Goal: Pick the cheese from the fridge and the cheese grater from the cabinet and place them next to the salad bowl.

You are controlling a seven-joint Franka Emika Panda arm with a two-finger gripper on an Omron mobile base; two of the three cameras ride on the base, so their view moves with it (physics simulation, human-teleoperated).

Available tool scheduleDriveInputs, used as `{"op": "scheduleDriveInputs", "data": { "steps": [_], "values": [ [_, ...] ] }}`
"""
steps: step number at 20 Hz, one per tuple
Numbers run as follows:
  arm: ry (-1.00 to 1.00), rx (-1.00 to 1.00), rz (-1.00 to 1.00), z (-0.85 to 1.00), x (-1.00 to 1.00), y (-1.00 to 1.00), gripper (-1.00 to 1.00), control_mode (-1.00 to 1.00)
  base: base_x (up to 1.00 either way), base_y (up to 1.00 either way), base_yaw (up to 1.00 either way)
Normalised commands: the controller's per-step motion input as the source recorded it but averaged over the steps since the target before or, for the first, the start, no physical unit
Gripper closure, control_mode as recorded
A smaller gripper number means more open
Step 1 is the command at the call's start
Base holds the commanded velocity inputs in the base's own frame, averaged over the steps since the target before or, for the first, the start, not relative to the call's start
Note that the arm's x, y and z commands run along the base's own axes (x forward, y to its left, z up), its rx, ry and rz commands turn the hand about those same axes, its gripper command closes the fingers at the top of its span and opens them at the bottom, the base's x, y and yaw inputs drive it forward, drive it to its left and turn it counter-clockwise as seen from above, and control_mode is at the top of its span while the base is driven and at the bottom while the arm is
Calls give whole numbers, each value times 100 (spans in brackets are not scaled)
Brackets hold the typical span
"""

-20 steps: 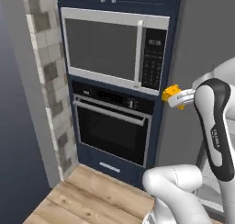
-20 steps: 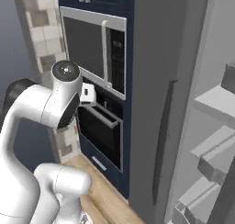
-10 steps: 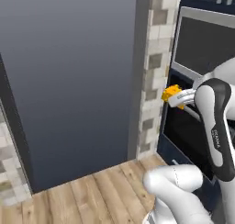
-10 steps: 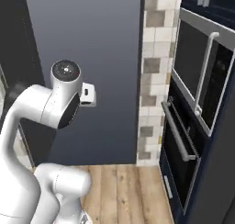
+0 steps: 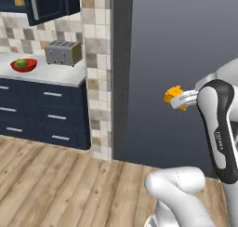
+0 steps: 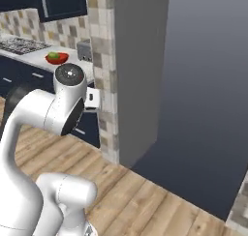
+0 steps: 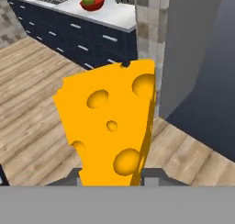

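Claw: our claw (image 5: 180, 99) is clamped on the orange-yellow holed cheese wedge (image 7: 110, 126), carried out in front of the white arm at about chest height.
Cheese: smooth, waxy-looking, with round hollows; it sits upright between the two fingers, well above the plank floor.
What changed: a second ago we faced the microwave and oven stack; half a second ago a grey side panel and a tiled column; now the whole scene has swung round, so we judge the base turned, not the things. The grip on the cheese has held throughout.
Meaning: we judge the fridge step done and the carry toward the bowl under way; the grater is yet to fetch.
Near wall: tall flat grey panel (image 5: 181, 49) with a beige mottled tile column (image 5: 98, 72) beside it.
Counter: pale countertop (image 5: 46, 72) over navy drawers (image 5: 44, 112) with silver handles.
Far: shallow glossy red salad bowl with green lettuce (image 5: 23, 64), a boxy silver toaster (image 5: 63, 53) near it; dark navy wall cabinet (image 5: 49, 5) above.
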Motion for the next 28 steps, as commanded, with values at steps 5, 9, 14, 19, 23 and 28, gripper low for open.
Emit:
{"op": "scheduleDriveInputs", "data": {
  "steps": [5, 9, 14, 19, 23, 28],
  "values": [
    [0, 0, 0, 0, 0, 0, 100, 100, 27, 10, 67],
    [0, 0, 0, 0, 0, 0, 100, 100, 66, 44, 9],
    [0, 0, 0, 0, 0, 0, 100, 100, 68, 49, 9],
    [0, 0, 0, 0, 0, 0, 100, 100, 74, 52, 2],
    [0, 0, 0, 0, 0, 0, 100, 100, 82, 47, 0],
    [0, 0, 0, 0, 0, 0, 100, 100, 88, -1, 11]
  ]
}}
